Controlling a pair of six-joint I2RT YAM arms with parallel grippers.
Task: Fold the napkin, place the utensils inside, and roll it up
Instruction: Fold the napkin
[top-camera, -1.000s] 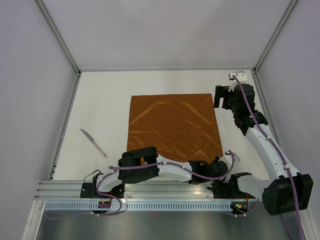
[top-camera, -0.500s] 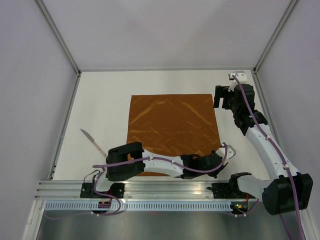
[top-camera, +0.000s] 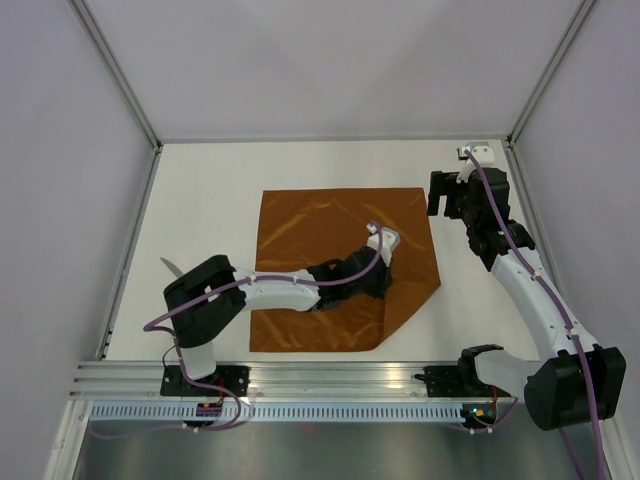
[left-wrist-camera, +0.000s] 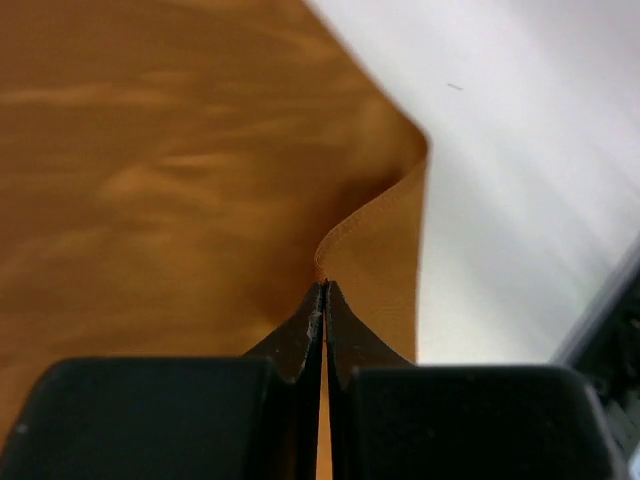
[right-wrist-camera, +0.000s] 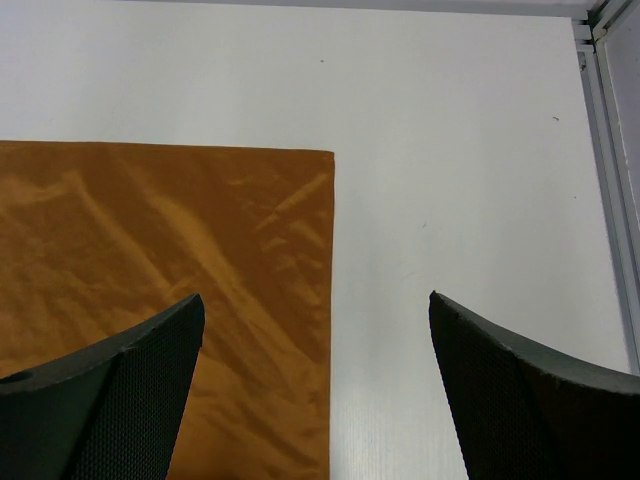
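The rust-orange napkin lies spread on the white table, with its near right corner lifted and pulled in over the cloth. My left gripper is above the napkin's right middle. In the left wrist view my left gripper is shut on the napkin's raised corner, and the napkin spreads out beneath it. My right gripper hovers open and empty by the napkin's far right corner. In the right wrist view my right gripper straddles the napkin's right edge. Only the blade tip of a knife shows; my left arm hides the rest.
Light walls and a metal frame close in the table on the left, back and right. A slotted metal rail carrying the arm bases runs along the near edge. Bare white table lies right of the napkin.
My left gripper has moved from the napkin's near right corner up and to the left, carrying that corner over the cloth. My left elbow now covers most of the knife. My right arm has not moved.
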